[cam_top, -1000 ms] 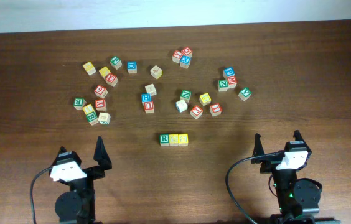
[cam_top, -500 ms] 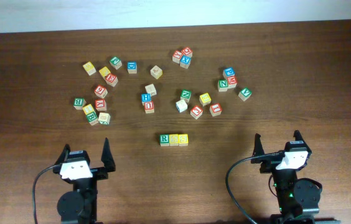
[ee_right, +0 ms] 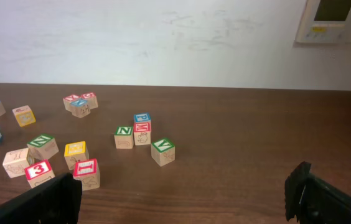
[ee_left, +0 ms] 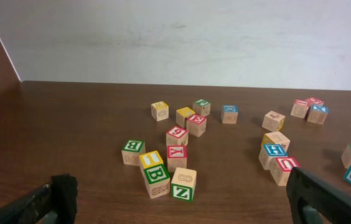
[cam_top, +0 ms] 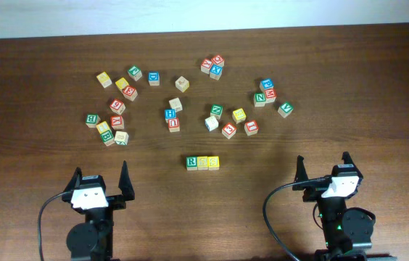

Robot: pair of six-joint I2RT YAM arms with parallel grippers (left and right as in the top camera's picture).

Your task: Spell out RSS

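Note:
Three cubes stand side by side in a row at the table's front centre: the green-edged R cube (cam_top: 191, 162) on the left, then two yellow-edged cubes (cam_top: 203, 162) (cam_top: 214, 162). They read as RSS, though the pale letters are faint from above. My left gripper (cam_top: 101, 175) is open and empty, well to the row's front left. Just as open and empty, my right gripper (cam_top: 323, 164) sits far to the row's right. Neither wrist view shows the row. Both show wide-apart fingers over bare wood, the left gripper (ee_left: 185, 208) and the right gripper (ee_right: 185, 200).
Many loose letter cubes lie scattered across the table's far half. One cluster is at the left, with a green Z cube (ee_left: 183, 185) and a B cube (ee_left: 155, 177). Another is at the right, around a green N cube (ee_right: 124, 137). A white wall lies beyond the table.
My left gripper has swung from an angled pose to face straight ahead and shifted slightly right. It has held still for the last half second. The right arm and cubes have not moved.

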